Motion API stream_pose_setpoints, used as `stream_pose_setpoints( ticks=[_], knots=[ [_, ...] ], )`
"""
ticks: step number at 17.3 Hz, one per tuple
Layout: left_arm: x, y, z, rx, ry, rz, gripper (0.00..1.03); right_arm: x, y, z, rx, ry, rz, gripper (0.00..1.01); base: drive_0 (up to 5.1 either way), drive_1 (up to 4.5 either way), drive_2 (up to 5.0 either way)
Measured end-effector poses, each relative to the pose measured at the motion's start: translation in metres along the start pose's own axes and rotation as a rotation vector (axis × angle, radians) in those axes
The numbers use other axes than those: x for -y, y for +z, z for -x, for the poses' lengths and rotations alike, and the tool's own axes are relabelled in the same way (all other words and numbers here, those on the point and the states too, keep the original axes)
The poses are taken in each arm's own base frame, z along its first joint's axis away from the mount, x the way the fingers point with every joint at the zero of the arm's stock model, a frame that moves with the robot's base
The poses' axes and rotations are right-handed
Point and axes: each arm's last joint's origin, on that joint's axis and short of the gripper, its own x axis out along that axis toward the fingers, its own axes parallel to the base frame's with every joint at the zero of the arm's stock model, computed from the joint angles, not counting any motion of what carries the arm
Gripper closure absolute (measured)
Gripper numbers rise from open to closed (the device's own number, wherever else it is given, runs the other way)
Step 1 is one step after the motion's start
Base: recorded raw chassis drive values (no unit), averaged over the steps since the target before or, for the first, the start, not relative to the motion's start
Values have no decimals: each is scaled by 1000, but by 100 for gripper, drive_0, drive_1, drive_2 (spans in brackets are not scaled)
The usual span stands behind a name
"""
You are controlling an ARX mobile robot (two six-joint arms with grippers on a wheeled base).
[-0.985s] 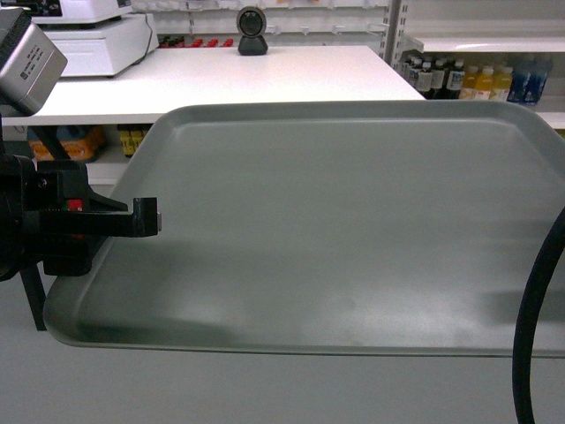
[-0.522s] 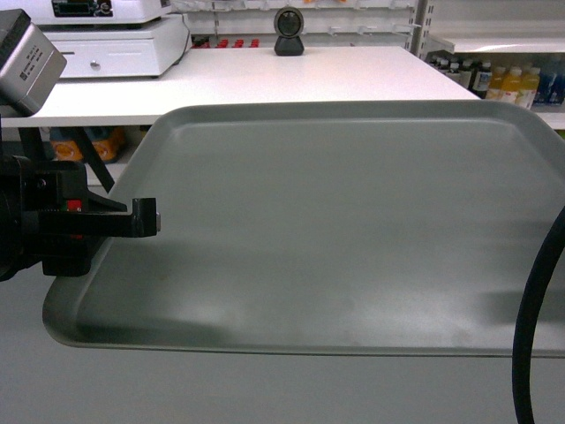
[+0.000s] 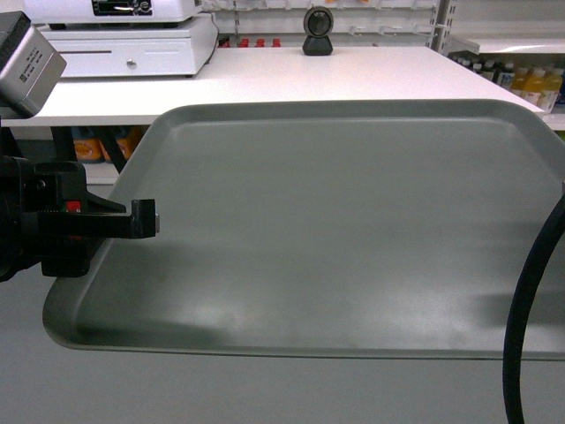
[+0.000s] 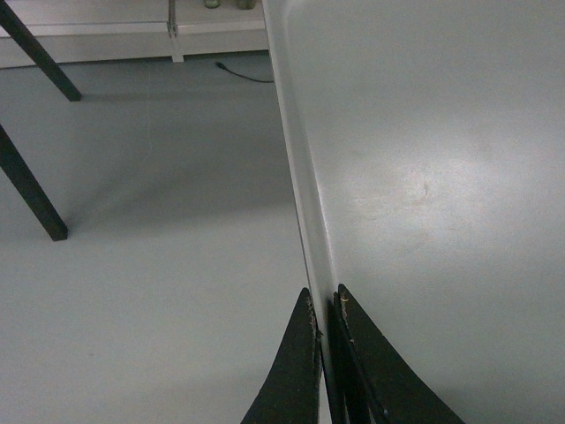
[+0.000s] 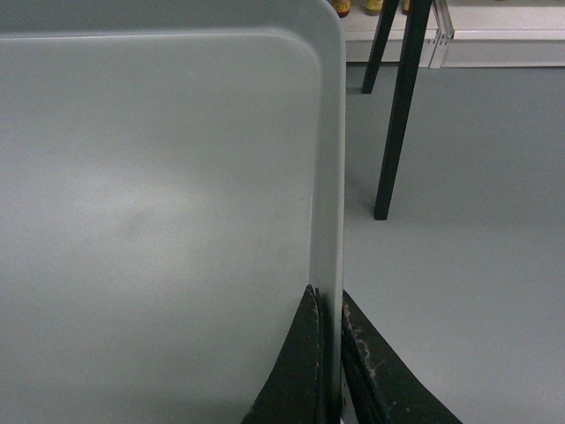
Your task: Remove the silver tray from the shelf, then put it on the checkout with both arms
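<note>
In front of the white worktop [image 3: 291, 79], the silver tray [image 3: 327, 230] hangs level in the air above the grey floor [image 4: 150, 265], carried between two black robot arms. It fills most of the head view, a wide dull grey metal rectangle with rounded corners and a low raised rim, and nothing lies on it. Its far edge sits near the worktop's front edge, but whether it overlaps that edge cannot be told.

The left hand [image 4: 324, 309] is clamped on the tray's left rim, one dark finger outside the rim and one inside, with the rim pinched between them. In the head view this hand [image 3: 146, 217] reaches in from the left edge of the tray, about halfway along it.

The right hand [image 5: 327, 309] is clamped the same way on the tray's right rim, its two fingers pressed to either side of the metal lip. It does not show in the head view; only a thick black cable [image 3: 530, 309] curves down at the right there.

On the worktop, at its far edge, stands a black round-headed scanner [image 3: 318, 30]. At the far left corner sits a white cash register [image 3: 124, 40]. Black worktop legs [image 5: 402, 106] stand on the floor beside the tray.
</note>
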Motion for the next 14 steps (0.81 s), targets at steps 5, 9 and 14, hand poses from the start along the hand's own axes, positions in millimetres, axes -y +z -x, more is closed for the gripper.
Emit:
stream_pose_setpoints(
  ticks=[5, 9, 14],
  knots=[
    [1, 0, 0, 3, -2, -1, 100, 2, 0, 0, 1, -4, -2, 98, 0, 0, 0],
    [1, 0, 0, 4, -3, -1, 100, 1, 0, 0, 1, -4, -2, 98, 0, 0, 0],
    [1, 0, 0, 2, -3, -1, 100, 1, 0, 0, 1, -4, -2, 98, -5, 298, -307]
  ],
)
